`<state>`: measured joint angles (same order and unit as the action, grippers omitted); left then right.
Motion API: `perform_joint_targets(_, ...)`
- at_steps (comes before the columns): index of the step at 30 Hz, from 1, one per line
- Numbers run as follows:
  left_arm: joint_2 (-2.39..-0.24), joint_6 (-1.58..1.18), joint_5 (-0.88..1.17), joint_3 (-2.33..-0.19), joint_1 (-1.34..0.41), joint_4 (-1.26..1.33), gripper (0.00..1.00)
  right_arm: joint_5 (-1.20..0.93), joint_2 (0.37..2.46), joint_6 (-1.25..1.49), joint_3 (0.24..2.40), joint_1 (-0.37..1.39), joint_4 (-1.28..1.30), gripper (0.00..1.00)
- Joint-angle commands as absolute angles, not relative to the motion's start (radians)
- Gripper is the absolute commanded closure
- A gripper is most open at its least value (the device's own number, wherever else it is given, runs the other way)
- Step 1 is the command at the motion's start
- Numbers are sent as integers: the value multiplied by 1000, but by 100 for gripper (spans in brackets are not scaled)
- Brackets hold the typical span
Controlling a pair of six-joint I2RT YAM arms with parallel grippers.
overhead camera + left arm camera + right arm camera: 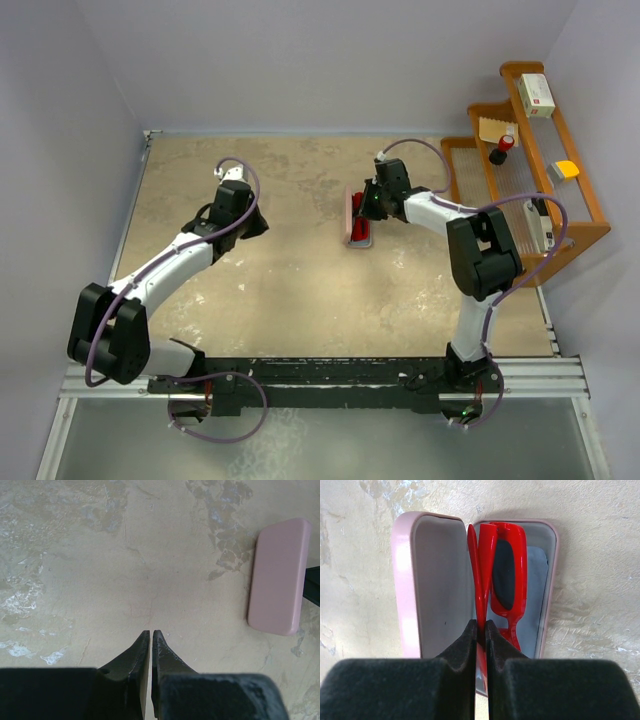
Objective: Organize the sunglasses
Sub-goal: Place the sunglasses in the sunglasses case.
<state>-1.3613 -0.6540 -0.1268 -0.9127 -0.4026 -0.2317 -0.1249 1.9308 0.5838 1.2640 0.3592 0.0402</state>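
Pinching the sunglasses (509, 555) at the open pink case (402, 580): right tool (480, 626) clamped | left tool (151, 633): together, holding nothing

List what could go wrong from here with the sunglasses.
1. The right gripper pinches only a thin temple of the sunglasses, which sit tilted in the open pink case; on release they may tip or lie crooked.
2. Nothing holds the case, so it may slide, or the lid may jam on them.
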Motion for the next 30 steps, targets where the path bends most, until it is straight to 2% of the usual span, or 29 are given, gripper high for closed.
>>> perform_joint_targets(1, -1367, -659, -138, -958, -408, -193, 98, -146, 1930, 579, 1275, 357, 2, 100)
perform_joint_targets(13, -1368, -662, -133, -955, -408, -191, 98, -160, 1921, 593, 1220, 356, 11, 100)
perform_joint_targets(21, -1365, -667, -123, -949, -408, -191, 97, -155, 1920, 588, 1215, 356, 39, 95)
perform_joint_targets(24, -1360, -667, -123, -946, -409, -189, 97, -139, 1905, 587, 1197, 356, 39, 87)
perform_joint_targets(27, -1359, -670, -122, -944, -408, -188, 97, -119, 1891, 581, 1188, 356, 50, 85)
perform_joint_targets(30, -1360, -673, -118, -943, -408, -182, 97, -108, 1883, 573, 1189, 356, 69, 78)
